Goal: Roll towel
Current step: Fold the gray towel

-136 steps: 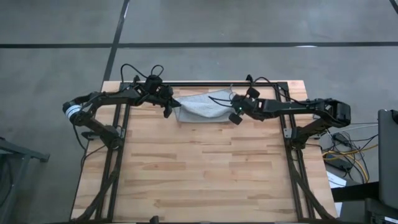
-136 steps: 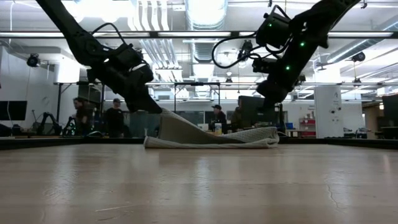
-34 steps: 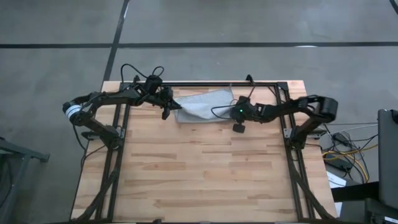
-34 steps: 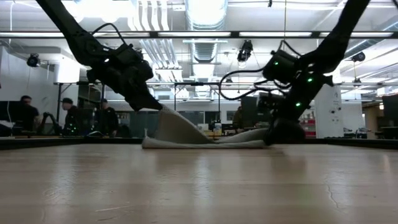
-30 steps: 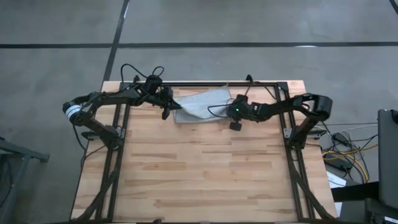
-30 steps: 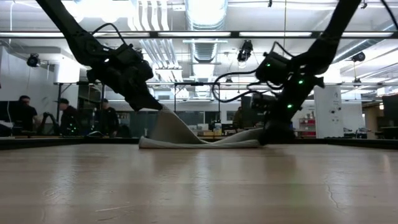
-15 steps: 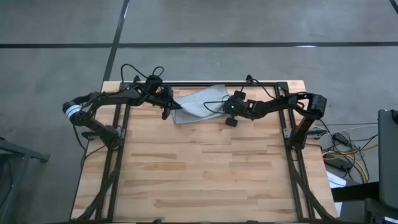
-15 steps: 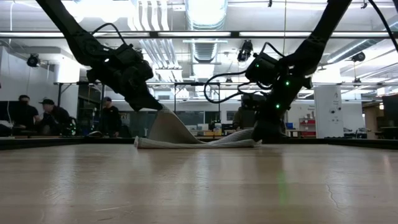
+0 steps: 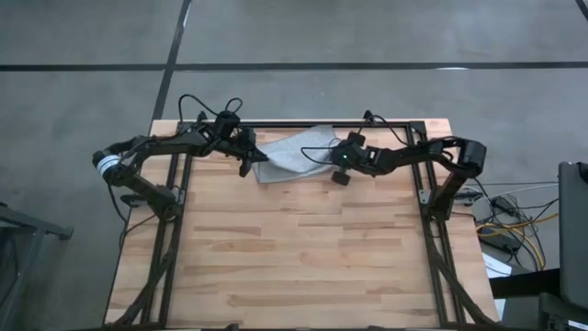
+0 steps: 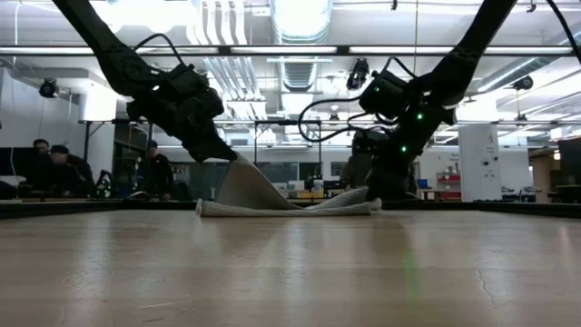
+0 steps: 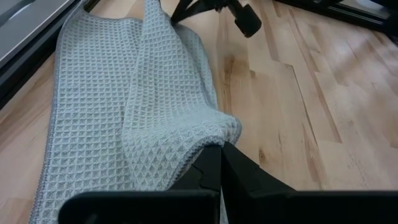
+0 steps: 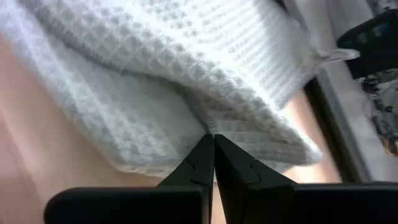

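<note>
Now both claws are clamped on the towel (image 9: 296, 153) at the counter's (image 9: 294, 248) far edge: left claw (image 11: 219, 149) on one raised corner, right claw (image 12: 211, 138) pinching the opposite end. To roll well, I'd keep both ends level and taut. Soft waffle-weave cloth, pale grey-blue, folded and draped, likely to sag between grips.

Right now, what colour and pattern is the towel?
Light grey-blue with a waffle weave; the towel shows best in the left wrist view.
</note>
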